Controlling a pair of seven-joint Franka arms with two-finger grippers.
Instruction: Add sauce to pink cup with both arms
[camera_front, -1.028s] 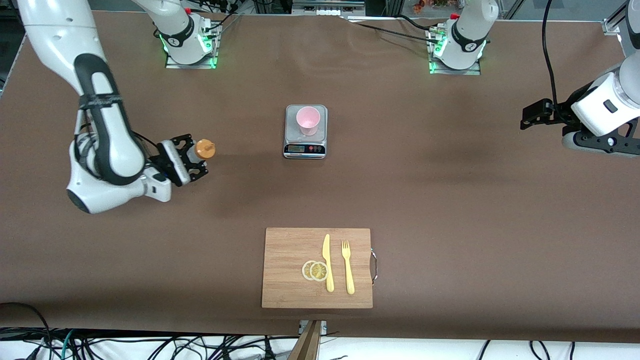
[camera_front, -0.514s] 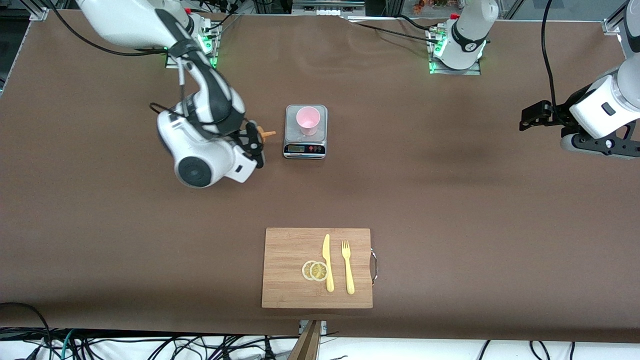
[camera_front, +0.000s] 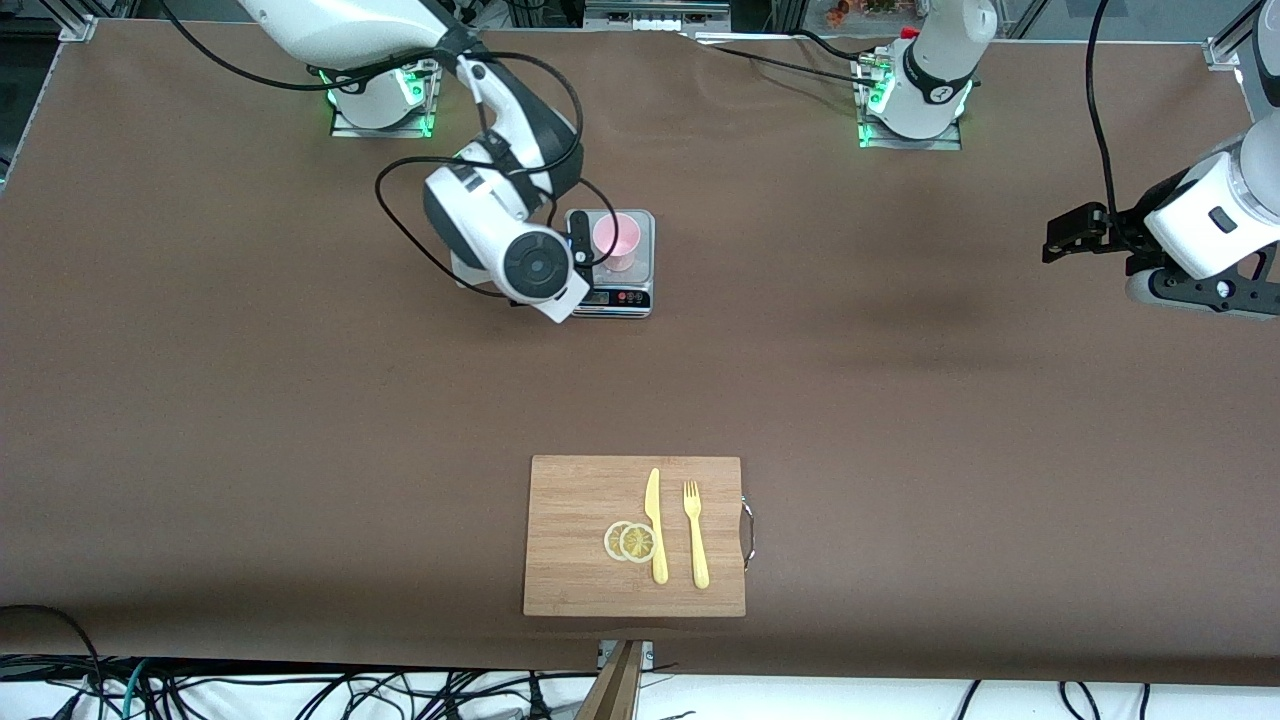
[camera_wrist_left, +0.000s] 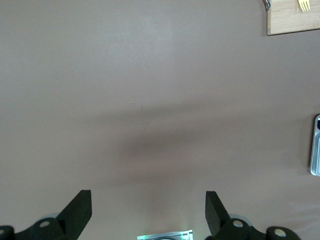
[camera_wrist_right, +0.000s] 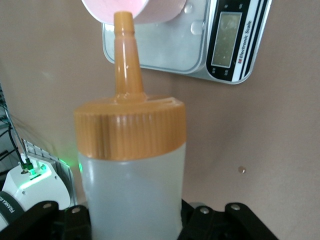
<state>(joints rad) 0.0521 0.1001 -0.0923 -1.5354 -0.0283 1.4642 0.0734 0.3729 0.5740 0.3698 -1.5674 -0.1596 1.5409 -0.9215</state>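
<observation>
The pink cup (camera_front: 617, 238) stands on a small silver scale (camera_front: 640, 292) in the middle of the table, toward the robots' bases. My right gripper (camera_front: 580, 252) is beside the cup, over the scale's edge, shut on the sauce bottle (camera_wrist_right: 131, 165). The bottle's orange nozzle (camera_wrist_right: 124, 55) points at the cup's rim (camera_wrist_right: 160, 11), its tip just at the rim. In the front view the right hand hides the bottle. My left gripper (camera_front: 1050, 238) waits open and empty over the left arm's end of the table; its open fingers also show in the left wrist view (camera_wrist_left: 148, 212).
A wooden cutting board (camera_front: 560, 580) lies nearer to the front camera, with two lemon slices (camera_front: 630, 541), a yellow knife (camera_front: 655, 525) and a yellow fork (camera_front: 695, 535) on it. The scale's display (camera_wrist_right: 226, 34) faces the front camera.
My right arm has swung from the right arm's end of the table to the scale, carrying the sauce bottle and tipping its nozzle toward the cup. The left arm has barely moved.
</observation>
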